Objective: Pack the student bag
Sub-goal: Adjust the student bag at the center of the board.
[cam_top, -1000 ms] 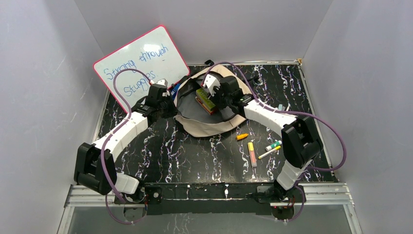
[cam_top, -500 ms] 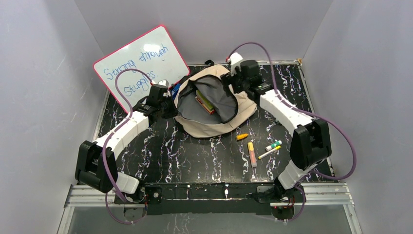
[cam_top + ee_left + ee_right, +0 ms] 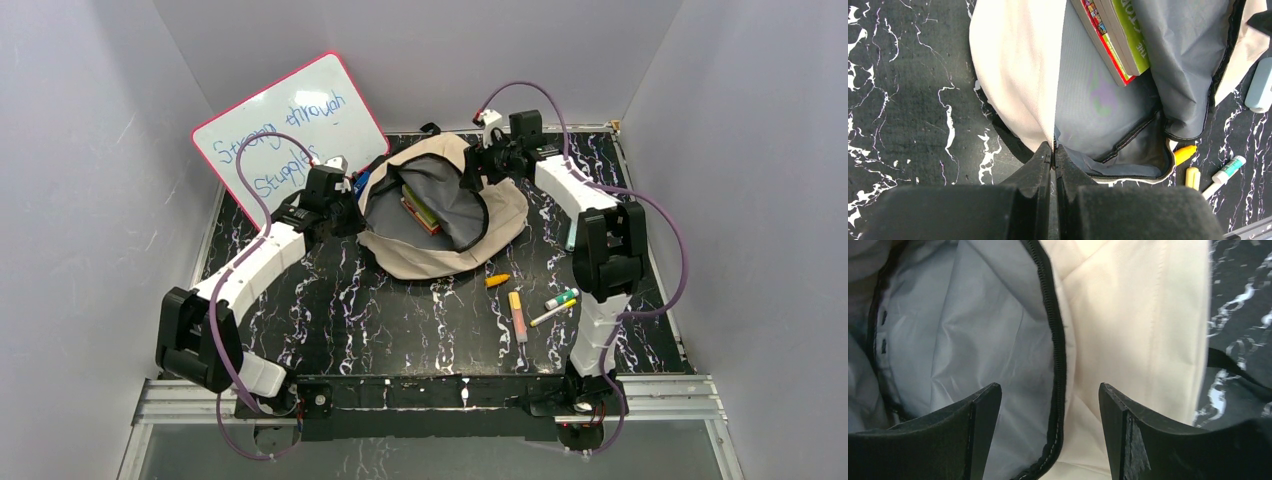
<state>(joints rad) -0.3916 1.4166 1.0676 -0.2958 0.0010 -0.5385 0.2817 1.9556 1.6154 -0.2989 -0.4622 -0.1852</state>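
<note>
Where legible, whiteboard (image 3: 290, 115) beside student bag (image 3: 440, 262): "Strong through Struggles"

Item: your right pincer (image 3: 1048, 390) is standing jaws apart over the student bag (image 3: 1128, 340), zipper (image 3: 1055, 345) running between them, grey lining (image 3: 963, 330) lying left, marbled counter (image 3: 1243, 290) showing far right.

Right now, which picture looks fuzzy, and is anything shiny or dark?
Right wrist view: the table corner is fuzzy, the student bag zipper fairly clear. Left wrist view: the book is sharp, the shut left claw dark and soft, a purple-green tint on the lining. Top view: even light, whiteboard readable.
</note>
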